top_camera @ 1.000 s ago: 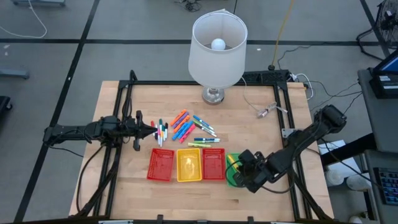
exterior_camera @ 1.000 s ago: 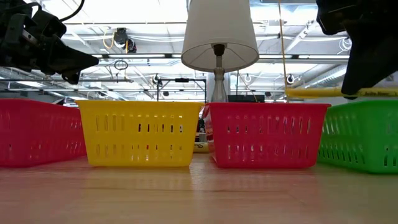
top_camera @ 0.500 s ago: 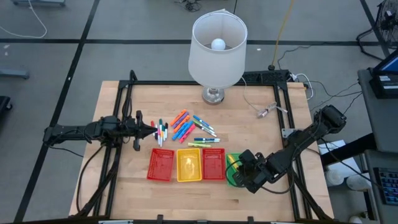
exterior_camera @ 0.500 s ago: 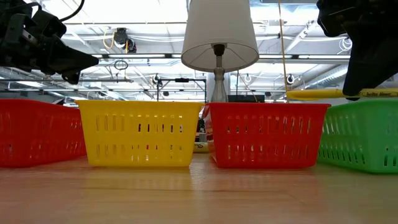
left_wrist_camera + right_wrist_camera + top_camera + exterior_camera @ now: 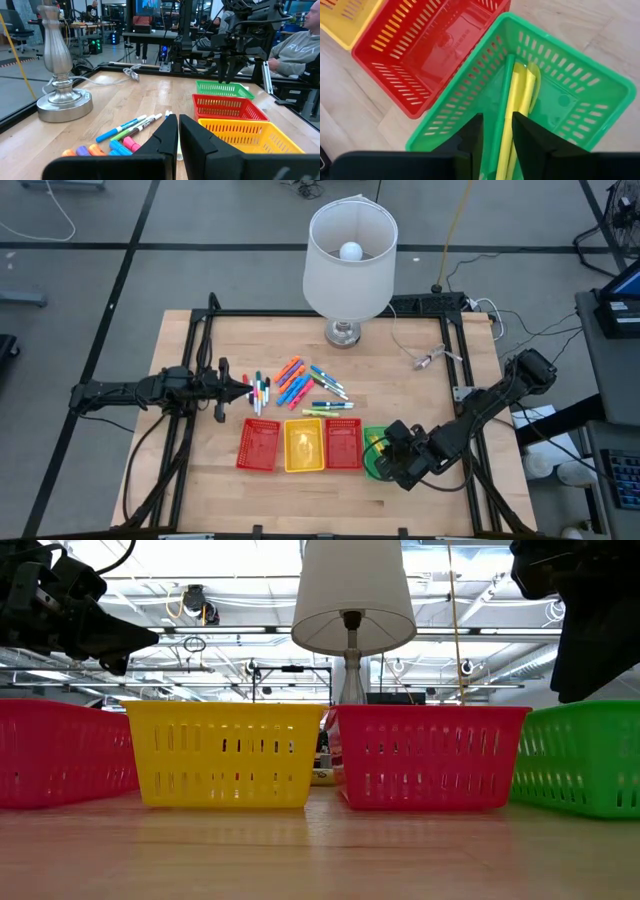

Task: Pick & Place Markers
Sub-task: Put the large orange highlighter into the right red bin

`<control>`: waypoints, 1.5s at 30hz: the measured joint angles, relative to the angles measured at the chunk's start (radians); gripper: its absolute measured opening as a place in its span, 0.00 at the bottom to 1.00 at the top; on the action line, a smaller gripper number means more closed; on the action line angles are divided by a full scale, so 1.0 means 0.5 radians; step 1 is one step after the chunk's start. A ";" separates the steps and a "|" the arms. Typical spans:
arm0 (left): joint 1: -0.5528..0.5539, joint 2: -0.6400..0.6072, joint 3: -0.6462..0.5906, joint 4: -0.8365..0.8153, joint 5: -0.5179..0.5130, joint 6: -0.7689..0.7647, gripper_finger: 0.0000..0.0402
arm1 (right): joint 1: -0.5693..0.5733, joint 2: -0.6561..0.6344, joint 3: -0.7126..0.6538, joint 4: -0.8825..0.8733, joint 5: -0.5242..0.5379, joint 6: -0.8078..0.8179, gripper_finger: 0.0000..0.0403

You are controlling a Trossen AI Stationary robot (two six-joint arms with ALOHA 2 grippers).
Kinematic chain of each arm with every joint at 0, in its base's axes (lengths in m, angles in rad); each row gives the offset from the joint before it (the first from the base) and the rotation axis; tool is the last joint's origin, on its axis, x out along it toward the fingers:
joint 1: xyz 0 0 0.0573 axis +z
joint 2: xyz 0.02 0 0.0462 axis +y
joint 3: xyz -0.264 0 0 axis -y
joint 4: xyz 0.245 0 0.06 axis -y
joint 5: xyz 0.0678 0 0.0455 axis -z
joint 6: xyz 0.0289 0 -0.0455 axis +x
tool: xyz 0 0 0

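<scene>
A: Right hand status?
B: Hovering over the green tray, near edge of the surface, right end of the tray row. Fingers apart, nothing between them. Yellow and green markers lie in the green tray directly below.

A: Rest of the row?
B: Next to the green tray: red tray, yellow tray, second red tray, side by side. From the right wrist view the red one beside the green looks to hold nothing.

A: Loose markers?
B: Scattered pile on the surface just behind the trays: orange, blue, green, pink, and white ones with coloured caps.

A: Left hand?
B: At the left side of the pile, above the surface, fingers pressed together, holding nothing, pointing towards the markers.

A: Further back?
B: Lamp with white shade at the far middle of the surface, loose cable to its right. A seated person shows beyond the surface in the left wrist view.
</scene>
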 joint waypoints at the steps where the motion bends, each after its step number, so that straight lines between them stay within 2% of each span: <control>1: 0.000 0.000 0.000 0.000 0.000 0.000 0.05 | -0.004 -0.006 0.000 0.000 0.002 -0.023 0.24; 4: -0.001 0.000 0.000 0.000 0.000 0.000 0.05 | -0.025 -0.058 0.000 0.000 0.064 -0.192 0.26; 7: -0.001 0.000 0.000 0.000 0.000 0.000 0.05 | -0.043 -0.171 0.000 -0.006 0.267 -0.482 0.26; 11: 0.000 0.000 0.000 0.000 0.000 0.000 0.05 | -0.065 -0.380 0.000 -0.009 0.634 -0.953 0.26; 18: 0.000 0.000 0.000 0.000 0.000 0.000 0.05 | -0.064 -0.675 0.000 -0.030 1.333 -1.963 0.26; 21: 0.000 0.000 0.000 0.000 0.000 -0.001 0.05 | -0.065 -0.713 0.000 -0.032 1.665 -2.141 0.25; 23: 0.000 0.000 0.000 0.000 0.000 0.000 0.05 | -0.065 -0.729 0.000 -0.033 1.785 -2.207 0.24; 28: -0.001 -0.001 0.000 0.000 0.000 0.000 0.05 | -0.071 -0.734 -0.076 -0.072 1.890 -2.148 0.23; 33: 0.000 0.000 0.000 0.000 0.000 0.000 0.05 | -0.143 -0.788 -0.422 -0.085 2.115 -1.860 0.23; 35: 0.000 0.000 0.000 0.014 0.000 0.030 0.05 | -0.201 -0.869 -0.499 -0.081 2.094 -1.734 0.23; 37: 0.000 -0.001 0.000 0.043 0.000 0.035 0.05 | -0.248 -0.981 -0.539 -0.061 1.981 -1.686 0.23; 41: 0.000 0.000 0.000 0.076 0.000 0.004 0.05 | -0.286 -1.156 -0.663 0.215 1.831 -1.887 0.23; 45: 0.000 0.000 0.000 0.161 -0.001 0.024 0.05 | -0.322 -1.308 -0.928 0.869 1.781 -2.389 0.23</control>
